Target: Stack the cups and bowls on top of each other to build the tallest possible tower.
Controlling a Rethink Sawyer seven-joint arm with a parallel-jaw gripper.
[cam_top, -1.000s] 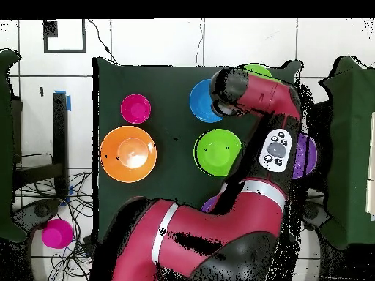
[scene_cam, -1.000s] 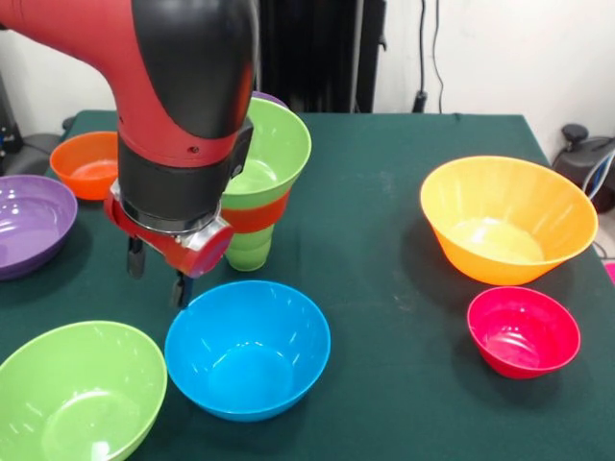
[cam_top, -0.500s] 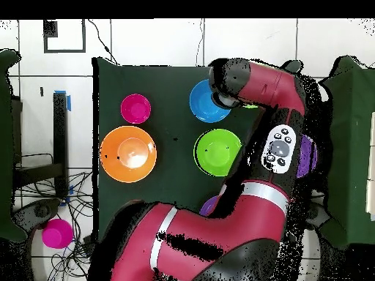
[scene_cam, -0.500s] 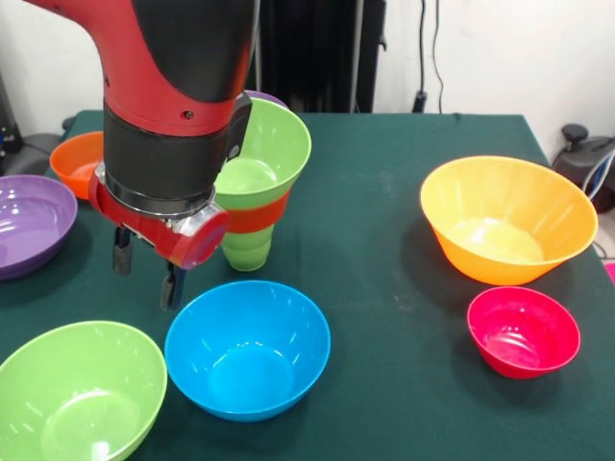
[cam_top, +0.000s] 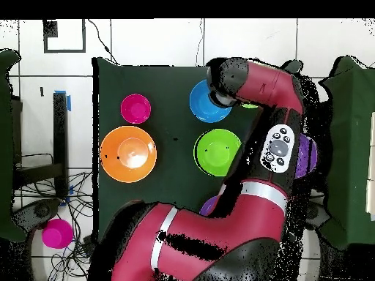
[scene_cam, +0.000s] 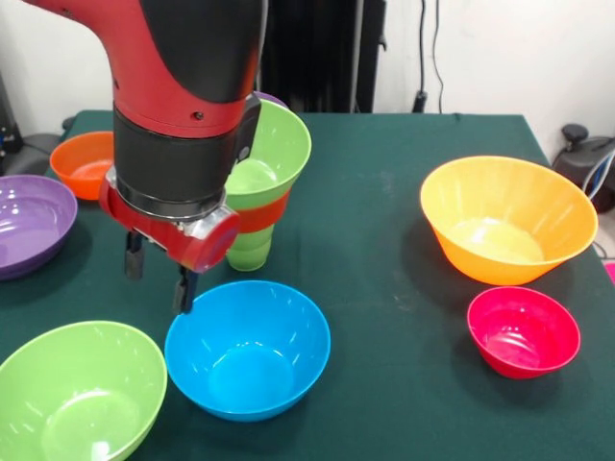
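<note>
Gripper [scene_cam: 159, 279]: empty, its two dark fingers spread apart, hanging well above the table; one finger stands at the rim of the blue bowl [scene_cam: 248, 348], apparently outside it.

Arm [scene_cam: 187, 106]: red and black, coming down steeply from above, wrist nearly vertical, hiding part of the tower.

Tower [scene_cam: 258, 182]: just behind the wrist; light-green cup [scene_cam: 250, 252] at the base, an orange-red bowl over it, a lime-green bowl on top (three pieces, so an early stage by my reckoning).

Loose, still to stack: blue bowl, near lime-green bowl [scene_cam: 79, 392], purple bowl [scene_cam: 29, 223], small orange-red bowl [scene_cam: 85, 163], large orange bowl [scene_cam: 507, 219], pink-red bowl [scene_cam: 524, 331].

Likely next piece: the blue bowl.
</note>
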